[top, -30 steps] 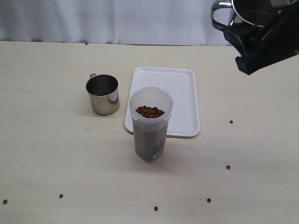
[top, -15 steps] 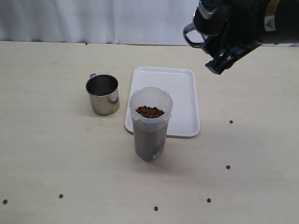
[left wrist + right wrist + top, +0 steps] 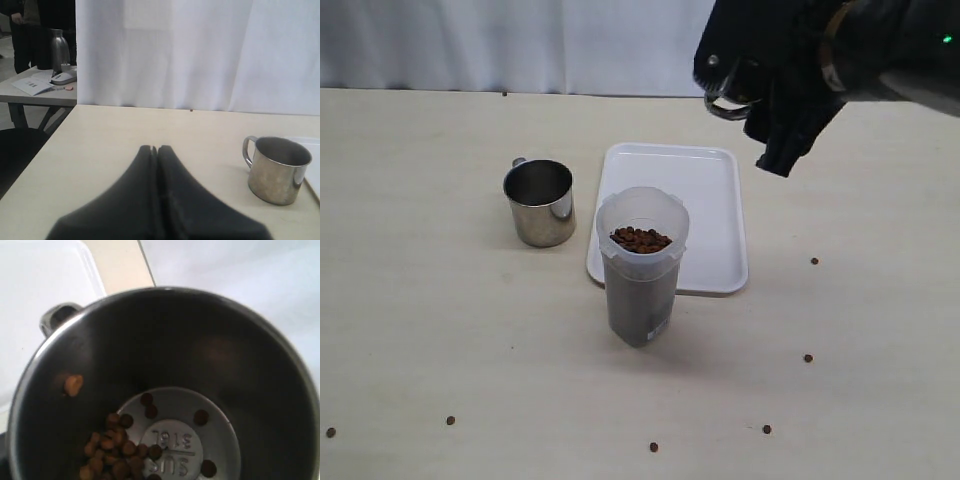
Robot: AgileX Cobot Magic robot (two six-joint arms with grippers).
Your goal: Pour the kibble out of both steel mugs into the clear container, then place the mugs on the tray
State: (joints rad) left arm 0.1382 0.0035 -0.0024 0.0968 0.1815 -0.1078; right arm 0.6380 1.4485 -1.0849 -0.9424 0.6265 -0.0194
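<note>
My right gripper [image 3: 772, 112] hangs in the air over the far right corner of the white tray [image 3: 712, 190], shut on a steel mug whose handle [image 3: 723, 100] sticks out to the left. Inside that mug [image 3: 165, 365] some kibble [image 3: 114, 450] lies at the bottom. The other steel mug [image 3: 540, 202] stands upright on the table left of the tray and looks empty; it also shows as the mug [image 3: 277, 170] in the left wrist view. The clear container [image 3: 641, 290] stands at the tray's near edge, holding some kibble [image 3: 640, 240] well below the rim. My left gripper [image 3: 155, 149] is shut and holds nothing.
Loose pellets lie on the table, one at the right [image 3: 814, 261], one nearer [image 3: 808, 357], and others along the front [image 3: 653, 446]. A white curtain [image 3: 520, 40] closes the far side. Beyond the table's left edge stands another desk [image 3: 40, 85].
My right arm has carried the mug from the upper right corner leftward and a little down, to above the tray's far end. The left gripper and the things on the table have not moved.
</note>
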